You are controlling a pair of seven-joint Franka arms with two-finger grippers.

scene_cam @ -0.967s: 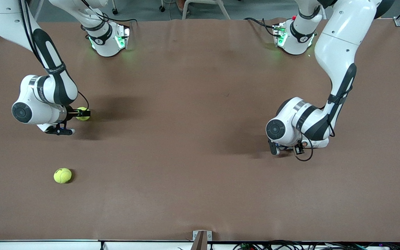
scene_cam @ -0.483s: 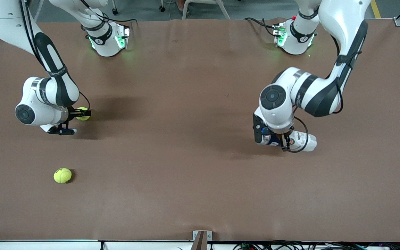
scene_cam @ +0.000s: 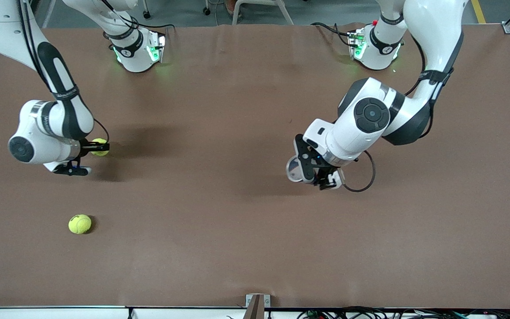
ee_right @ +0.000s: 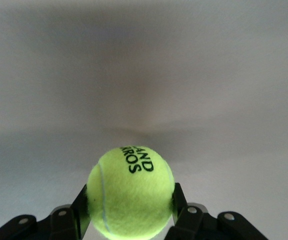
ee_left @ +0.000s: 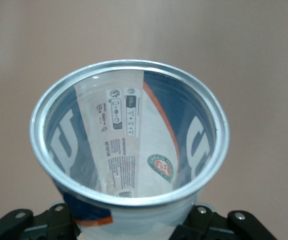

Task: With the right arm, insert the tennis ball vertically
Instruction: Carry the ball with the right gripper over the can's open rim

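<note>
Inspector: State of the right end effector (scene_cam: 101, 146)?

Clerk: Clamped on a fuzzy yellow ball (ee_right: 130, 190), black lettering showing, low over the matte brown worktop (scene_cam: 237, 230) toward the right arm's end.

Inspector: And the left end effector (scene_cam: 304, 165)?

Clerk: Clamped on a clear can (ee_left: 129, 135), round metal rim, printed label, mouth open, held over mid-worktop.

Inspector: Clearance?

Clerk: A second ball (scene_cam: 79, 223) lies nearer the camera; broad bare worktop separates the arms.

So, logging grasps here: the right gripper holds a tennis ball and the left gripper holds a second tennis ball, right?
Not quite. The right gripper does hold a tennis ball, but the left gripper holds an open tennis ball can, as the left wrist view shows. The second tennis ball lies on the table.
</note>
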